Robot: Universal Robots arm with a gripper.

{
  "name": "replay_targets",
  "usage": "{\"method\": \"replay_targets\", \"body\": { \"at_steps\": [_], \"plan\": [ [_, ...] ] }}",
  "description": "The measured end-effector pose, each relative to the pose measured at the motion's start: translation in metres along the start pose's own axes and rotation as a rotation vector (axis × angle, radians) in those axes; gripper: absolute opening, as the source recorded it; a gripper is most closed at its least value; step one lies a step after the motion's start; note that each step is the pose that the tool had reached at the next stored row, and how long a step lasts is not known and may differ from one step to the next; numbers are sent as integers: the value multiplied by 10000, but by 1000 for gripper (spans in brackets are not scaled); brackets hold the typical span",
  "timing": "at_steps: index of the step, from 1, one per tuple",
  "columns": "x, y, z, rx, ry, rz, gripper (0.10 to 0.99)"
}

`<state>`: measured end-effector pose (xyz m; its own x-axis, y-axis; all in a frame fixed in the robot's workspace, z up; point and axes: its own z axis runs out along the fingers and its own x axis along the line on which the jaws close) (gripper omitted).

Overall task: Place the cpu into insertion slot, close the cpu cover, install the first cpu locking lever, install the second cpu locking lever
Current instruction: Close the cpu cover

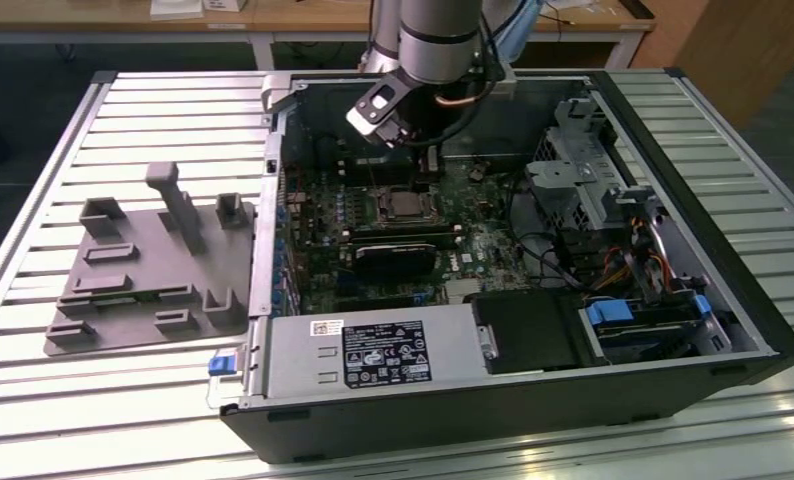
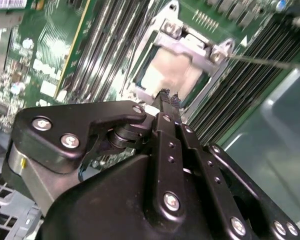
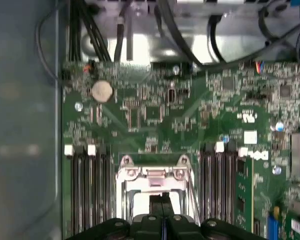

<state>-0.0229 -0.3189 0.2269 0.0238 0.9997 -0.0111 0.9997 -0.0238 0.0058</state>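
Observation:
The insertion slot (image 1: 400,207) sits mid-motherboard inside the open computer case. In both wrist views the silver cpu cover (image 2: 190,49) (image 3: 151,173) lies flat over the slot. The cpu (image 2: 172,75) shows as a pale metal square through the cover's cut-out. A thin wire locking lever (image 2: 262,61) sticks out from one corner of the socket. My gripper (image 2: 165,96) (image 3: 162,201) hangs just above the socket's middle, its black fingers pressed together with nothing between them. In the exterior view the gripper (image 1: 421,150) stands over the board, behind the slot.
Long black memory slots (image 3: 90,195) flank the socket on both sides. A black heatsink block (image 1: 400,262) lies in front of the slot. Drive cages and cables (image 1: 611,230) fill the exterior view's right of the case. A grey fixture plate (image 1: 144,275) rests on the slatted table.

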Motion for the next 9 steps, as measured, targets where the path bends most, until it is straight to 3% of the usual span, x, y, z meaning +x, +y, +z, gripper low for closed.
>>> {"method": "replay_targets", "body": {
  "at_steps": [5,9],
  "plan": [
    [-2,-130,48,0,-1,-1,102],
    [-3,-141,51,0,-2,-2,102]
  ]
}}
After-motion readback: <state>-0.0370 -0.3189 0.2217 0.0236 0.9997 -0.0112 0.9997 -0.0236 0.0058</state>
